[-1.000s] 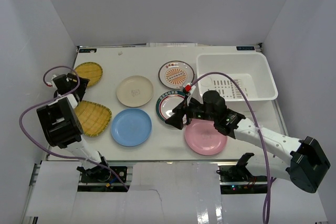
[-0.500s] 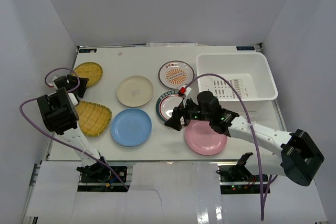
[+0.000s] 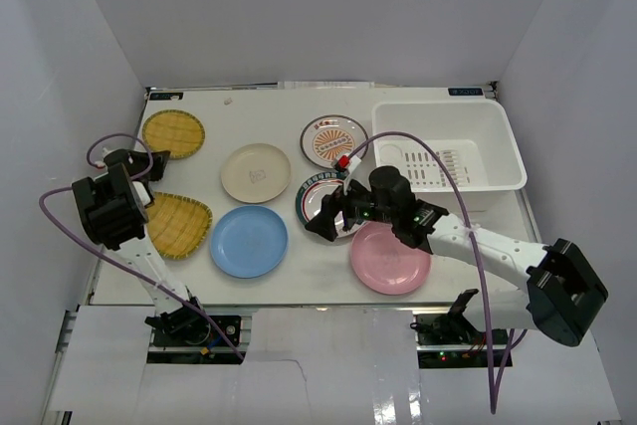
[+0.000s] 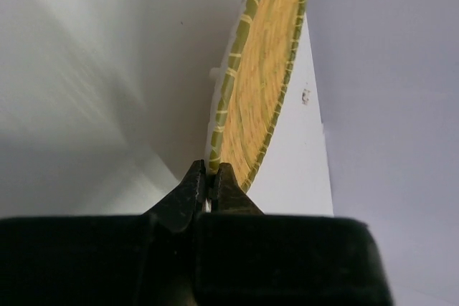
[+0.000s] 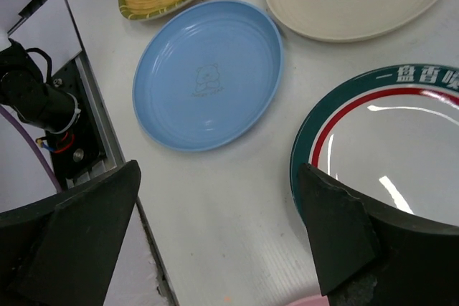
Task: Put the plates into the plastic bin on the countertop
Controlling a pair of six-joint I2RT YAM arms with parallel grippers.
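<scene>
1. The left end effector (image 4: 209,177) is clenched on the rim of the yellow woven plate (image 4: 262,69), which lies at the far left of the table (image 3: 239,116).
2. The right end effector (image 5: 215,241) is spread wide and grasps nothing. It hangs over the near-left rim of the green-rimmed plate (image 5: 387,141).
3. The blue plate (image 5: 208,77) lies to that plate's left, the pink plate (image 3: 390,258) to its near right.
4. The plastic bin (image 3: 446,106) stands at the far right.

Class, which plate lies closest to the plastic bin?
The orange-sunburst plate with the dark rim; it sits just left of the bin, the others farther off.
</scene>
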